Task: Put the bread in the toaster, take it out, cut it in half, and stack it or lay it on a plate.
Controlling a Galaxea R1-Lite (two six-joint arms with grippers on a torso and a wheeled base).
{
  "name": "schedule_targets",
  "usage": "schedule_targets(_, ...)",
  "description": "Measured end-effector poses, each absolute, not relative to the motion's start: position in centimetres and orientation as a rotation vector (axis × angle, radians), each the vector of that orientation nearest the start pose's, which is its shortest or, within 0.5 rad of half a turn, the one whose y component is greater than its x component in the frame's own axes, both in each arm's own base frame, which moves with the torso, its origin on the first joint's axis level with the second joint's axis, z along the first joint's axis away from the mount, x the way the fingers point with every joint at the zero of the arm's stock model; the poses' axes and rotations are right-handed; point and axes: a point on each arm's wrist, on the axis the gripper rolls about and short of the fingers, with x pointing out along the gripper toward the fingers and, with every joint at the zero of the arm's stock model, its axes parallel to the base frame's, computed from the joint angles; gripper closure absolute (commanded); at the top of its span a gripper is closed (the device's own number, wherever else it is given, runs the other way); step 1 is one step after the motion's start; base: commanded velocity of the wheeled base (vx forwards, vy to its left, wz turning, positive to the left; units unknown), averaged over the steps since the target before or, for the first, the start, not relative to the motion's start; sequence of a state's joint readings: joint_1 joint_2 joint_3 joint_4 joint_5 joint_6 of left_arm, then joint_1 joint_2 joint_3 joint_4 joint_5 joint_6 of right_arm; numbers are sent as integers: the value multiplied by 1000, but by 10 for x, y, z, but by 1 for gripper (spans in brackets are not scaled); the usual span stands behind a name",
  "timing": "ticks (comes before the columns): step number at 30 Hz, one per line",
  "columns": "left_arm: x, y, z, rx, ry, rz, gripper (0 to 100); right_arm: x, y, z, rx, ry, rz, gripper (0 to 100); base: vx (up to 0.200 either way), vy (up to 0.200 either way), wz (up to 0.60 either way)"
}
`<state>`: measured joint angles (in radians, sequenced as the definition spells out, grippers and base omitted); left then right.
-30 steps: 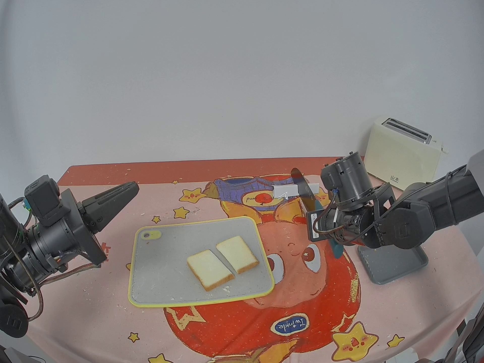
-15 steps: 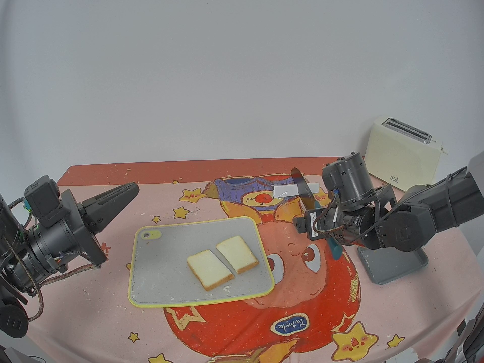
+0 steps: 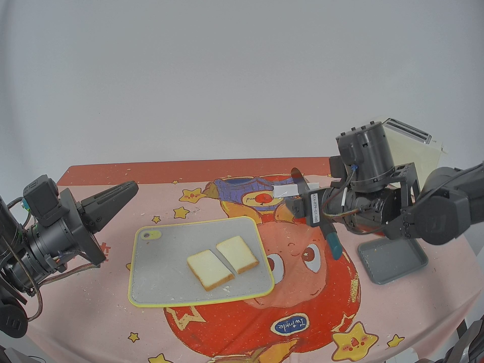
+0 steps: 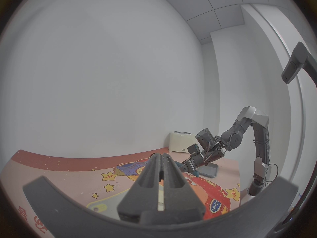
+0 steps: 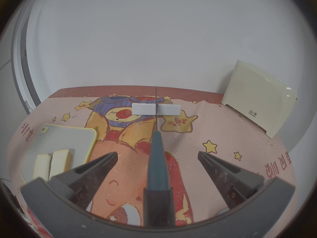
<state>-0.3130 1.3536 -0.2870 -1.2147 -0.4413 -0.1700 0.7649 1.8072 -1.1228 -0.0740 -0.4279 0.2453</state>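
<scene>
While bread (image 3: 237,254) lies halved, right end effector (image 5: 157,154) gapes.

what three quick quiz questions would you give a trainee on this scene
1. True or false: the bread lies in two pieces on the board.
2. Fill in: the left claw is ___.
3. Where is the knife? A) on the board B) between the open fingers of the right claw C) in the left claw
Key: 1 true; 2 shut; 3 B.
</scene>
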Motion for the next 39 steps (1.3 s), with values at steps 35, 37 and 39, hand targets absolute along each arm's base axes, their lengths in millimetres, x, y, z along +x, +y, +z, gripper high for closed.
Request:
schedule_targets(35,170,-69,187,-149,-71,-784,100,253,296,130,-74,721,458,0,0,0,0)
schedule_targets(37,170,-69,187,-149,-71,-785,100,255,298,125,-79,728,455,0,0,0,0)
schedule_targets(39,170,-69,187,-149,-71,-785,100,256,298,121,-84,735,454,0,0,0,0)
